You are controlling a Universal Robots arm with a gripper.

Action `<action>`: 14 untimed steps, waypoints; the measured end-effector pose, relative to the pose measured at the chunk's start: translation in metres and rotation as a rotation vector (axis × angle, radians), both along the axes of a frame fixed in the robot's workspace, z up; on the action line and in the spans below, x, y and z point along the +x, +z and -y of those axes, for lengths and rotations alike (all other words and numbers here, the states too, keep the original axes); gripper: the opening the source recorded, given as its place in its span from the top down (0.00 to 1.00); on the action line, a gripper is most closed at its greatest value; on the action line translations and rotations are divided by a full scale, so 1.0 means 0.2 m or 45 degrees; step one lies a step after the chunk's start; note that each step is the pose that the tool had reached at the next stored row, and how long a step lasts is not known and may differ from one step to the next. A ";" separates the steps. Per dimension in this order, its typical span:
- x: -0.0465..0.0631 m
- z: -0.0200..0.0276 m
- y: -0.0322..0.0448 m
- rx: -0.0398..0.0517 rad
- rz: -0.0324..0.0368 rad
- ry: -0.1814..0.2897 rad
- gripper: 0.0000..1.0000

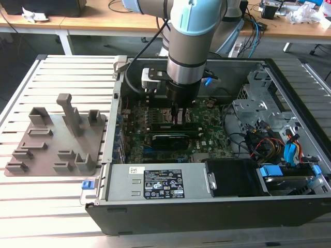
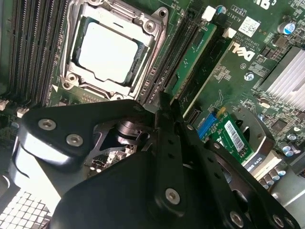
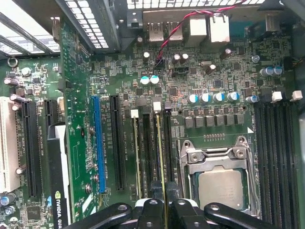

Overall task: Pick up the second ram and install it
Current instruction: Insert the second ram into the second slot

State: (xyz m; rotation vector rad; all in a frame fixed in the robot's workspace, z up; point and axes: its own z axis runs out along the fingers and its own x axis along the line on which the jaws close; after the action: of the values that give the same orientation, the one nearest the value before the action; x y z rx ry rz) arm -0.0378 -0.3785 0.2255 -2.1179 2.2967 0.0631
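one arm reaches down into the open computer case (image 1: pixel 289 155) in the exterior view, its gripper (image 1: pixel 181 114) low over the green motherboard (image 1: pixel 207 132), near the middle of the board. in both wrist views the black fingers (image 3: pixel 153 210) are drawn together on the edge of the second ram (image 3: pixel 160 152), a thin green stick standing on edge. in the first wrist view it runs away from the fingers along a memory slot, with another stick (image 3: pixel 137 152) seated in a slot just beside it and an empty black slot between the two. white slot latches (image 3: pixel 157 106) sit at the far ends of those slots. the cpu socket (image 3: pixel 220 171), with its metal frame and grey lid, lies just beside this slot group, and more empty black slots (image 3: pixel 276 152) lie beyond the socket.

in the second wrist view the second ram (image 2: pixel 190 64) shows its green face and sits between the dark slot walls, with the socket (image 2: pixel 112 47) near it. whether it is fully seated i cannot tell.

on the exterior view's left, a grey fixture plate (image 1: pixel 54 137) with upright blocks rests on the slatted table (image 1: pixel 46 206), well apart from the gripper.
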 end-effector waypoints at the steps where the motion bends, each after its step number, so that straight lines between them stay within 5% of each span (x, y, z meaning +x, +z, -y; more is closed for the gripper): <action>1: 0.00 0.000 -0.001 0.000 0.0000 0.000 0.86; 14: 0.00 0.000 -0.047 -0.001 -0.0003 0.004 0.86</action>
State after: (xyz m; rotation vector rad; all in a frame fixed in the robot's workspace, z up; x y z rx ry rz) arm -0.0373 -0.3786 0.2161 -2.1218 2.2939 0.0628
